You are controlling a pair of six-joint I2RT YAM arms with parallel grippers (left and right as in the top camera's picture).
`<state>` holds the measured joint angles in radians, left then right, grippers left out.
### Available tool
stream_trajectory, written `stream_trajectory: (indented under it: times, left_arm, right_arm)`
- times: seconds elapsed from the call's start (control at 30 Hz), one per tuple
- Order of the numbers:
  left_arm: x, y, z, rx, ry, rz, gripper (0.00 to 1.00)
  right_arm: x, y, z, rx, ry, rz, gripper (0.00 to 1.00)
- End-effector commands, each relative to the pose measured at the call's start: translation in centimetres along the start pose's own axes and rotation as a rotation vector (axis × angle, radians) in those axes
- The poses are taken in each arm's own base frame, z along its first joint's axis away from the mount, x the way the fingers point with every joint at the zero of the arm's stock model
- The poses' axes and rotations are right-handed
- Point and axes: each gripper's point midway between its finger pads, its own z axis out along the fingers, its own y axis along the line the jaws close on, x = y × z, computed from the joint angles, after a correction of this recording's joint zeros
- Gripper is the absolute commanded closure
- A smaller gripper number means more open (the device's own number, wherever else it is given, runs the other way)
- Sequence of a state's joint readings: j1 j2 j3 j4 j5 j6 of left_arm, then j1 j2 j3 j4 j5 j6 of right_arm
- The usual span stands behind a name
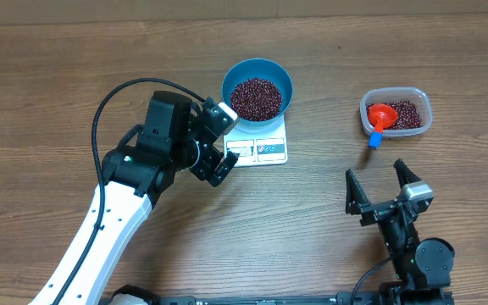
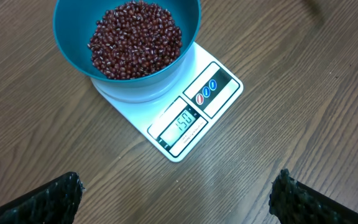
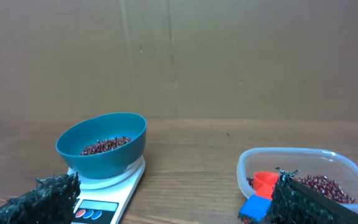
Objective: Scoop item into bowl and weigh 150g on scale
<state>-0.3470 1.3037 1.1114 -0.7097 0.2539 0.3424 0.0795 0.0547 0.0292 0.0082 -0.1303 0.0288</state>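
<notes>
The blue bowl (image 1: 284, 78) stands on the white scale (image 1: 265, 151), holding a pile of dark red-brown beans (image 1: 256, 97). In the left wrist view the bowl (image 2: 67, 43) with its beans (image 2: 135, 37) sits on the scale (image 2: 222, 87), whose display shows 150. My left gripper (image 1: 225, 140) hovers open beside the scale's left front corner, with only bare table between its fingers (image 2: 55, 199). My right gripper (image 1: 374, 172) is open and empty near the front right. It faces the bowl (image 3: 107, 158), the scale (image 3: 126, 186) and the tub.
A clear plastic tub (image 1: 422, 102) at the right holds more beans (image 1: 405, 114) and a red scoop (image 1: 382, 115) with a blue handle. In the right wrist view, the tub (image 3: 303, 158) and scoop (image 3: 265, 182) lie just ahead, before a brown cardboard wall (image 3: 229, 56).
</notes>
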Motion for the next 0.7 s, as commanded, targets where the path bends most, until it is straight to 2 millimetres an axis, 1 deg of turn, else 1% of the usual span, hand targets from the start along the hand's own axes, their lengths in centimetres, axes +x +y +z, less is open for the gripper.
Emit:
stream_trajectory:
  times: [0.0,0.13,0.67]
  left_arm:
    - [-0.1,-0.2,0.1,0.006,-0.001,-0.004,0.00]
    - [-0.1,-0.2,0.1,0.006,-0.001,-0.004,0.00]
    - [-0.1,-0.2,0.1,0.006,-0.001,-0.004,0.01]
  right_arm:
    - [0.8,0.0,-0.2,0.002,0.008,0.001,0.00]
    - [1.9,-0.1,-0.3,0.004,0.053,0.009,0.00]
    - [1.9,0.1,-0.3,-0.004,0.050,0.008,0.00]
